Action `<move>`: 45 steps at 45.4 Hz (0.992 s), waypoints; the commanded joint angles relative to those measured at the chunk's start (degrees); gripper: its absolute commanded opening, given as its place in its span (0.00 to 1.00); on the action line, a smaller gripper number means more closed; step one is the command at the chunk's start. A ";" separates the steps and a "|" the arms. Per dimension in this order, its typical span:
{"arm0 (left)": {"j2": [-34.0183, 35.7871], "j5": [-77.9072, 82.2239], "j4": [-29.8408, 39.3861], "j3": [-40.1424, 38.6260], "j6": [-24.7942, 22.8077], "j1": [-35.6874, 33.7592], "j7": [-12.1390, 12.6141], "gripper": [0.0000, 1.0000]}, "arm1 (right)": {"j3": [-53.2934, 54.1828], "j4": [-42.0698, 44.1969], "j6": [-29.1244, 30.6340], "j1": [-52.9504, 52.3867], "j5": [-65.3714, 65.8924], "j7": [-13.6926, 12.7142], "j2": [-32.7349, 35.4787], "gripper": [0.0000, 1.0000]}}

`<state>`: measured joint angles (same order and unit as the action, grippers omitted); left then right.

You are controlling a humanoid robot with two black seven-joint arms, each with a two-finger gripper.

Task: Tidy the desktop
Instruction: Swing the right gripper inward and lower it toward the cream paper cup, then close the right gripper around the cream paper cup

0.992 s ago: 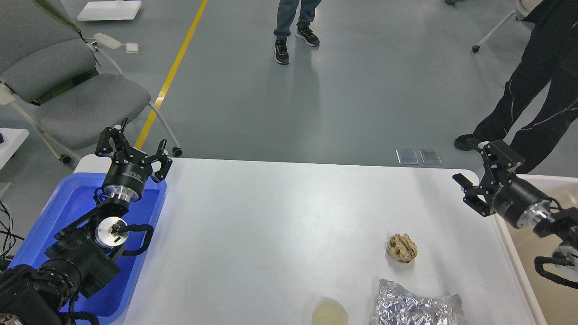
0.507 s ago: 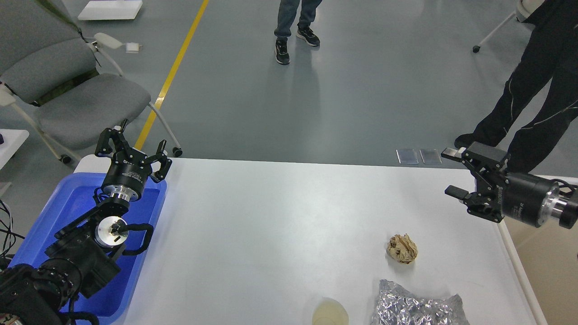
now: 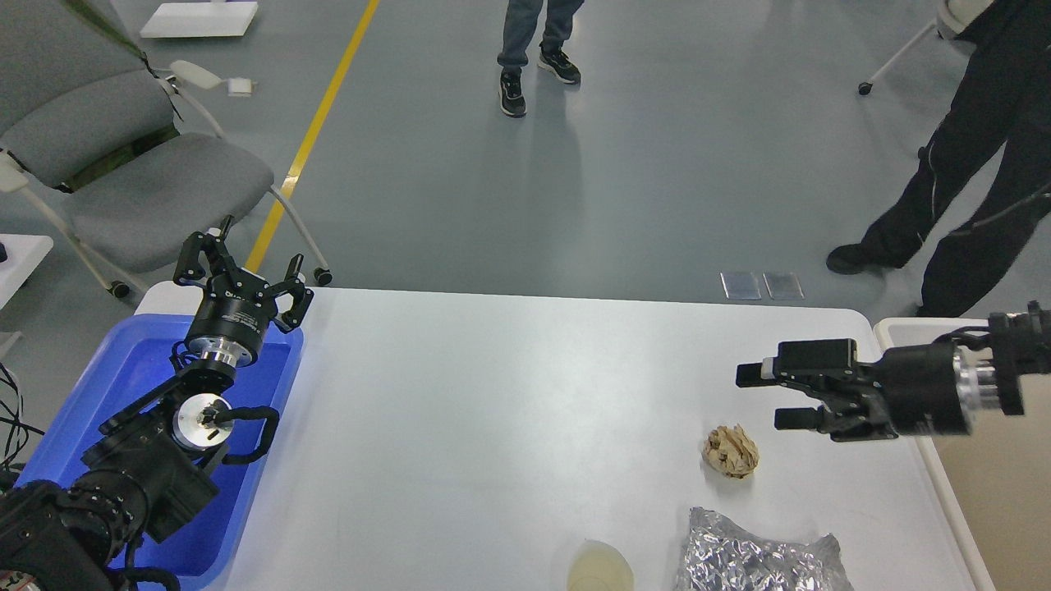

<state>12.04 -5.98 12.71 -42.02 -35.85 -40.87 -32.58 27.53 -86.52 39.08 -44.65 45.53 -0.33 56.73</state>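
Note:
The white desktop fills the middle of the head view. On its right part lie a crumpled brown paper ball, a crumpled foil sheet and a small cup of pale liquid at the near edge. My right gripper is open and empty, pointing left, high above and right of the paper ball. My left gripper is open and empty, held over the far end of the blue tray.
A beige bin stands at the table's right side under my right arm. A grey chair stands beyond the left corner. Two people stand on the floor beyond the table.
My right gripper swung from over the beige bin leftward at the same height toward the paper ball, turning to point left. The left arm has not moved.

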 commanded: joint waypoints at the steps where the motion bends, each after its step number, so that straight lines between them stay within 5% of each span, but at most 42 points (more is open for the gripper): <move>1: 0.00 0.00 0.04 0.01 -0.01 0.00 -0.03 1.00 | -5.28 1.71 2.14 -6.85 5.27 -9.95 -9.70 1.00; 27: 0.00 0.00 -0.05 0.01 0.08 0.00 -0.03 1.00 | -22.16 -1.01 1.26 -10.90 29.34 -9.25 -21.04 1.00; 45: 0.00 0.00 -0.05 0.01 0.08 0.00 -0.03 1.00 | -26.21 0.13 1.61 -14.77 25.74 -9.96 -29.57 1.00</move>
<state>12.04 -5.98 12.72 -42.01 -35.77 -40.87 -32.58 3.90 -87.31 40.65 -57.15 71.86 -9.78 32.21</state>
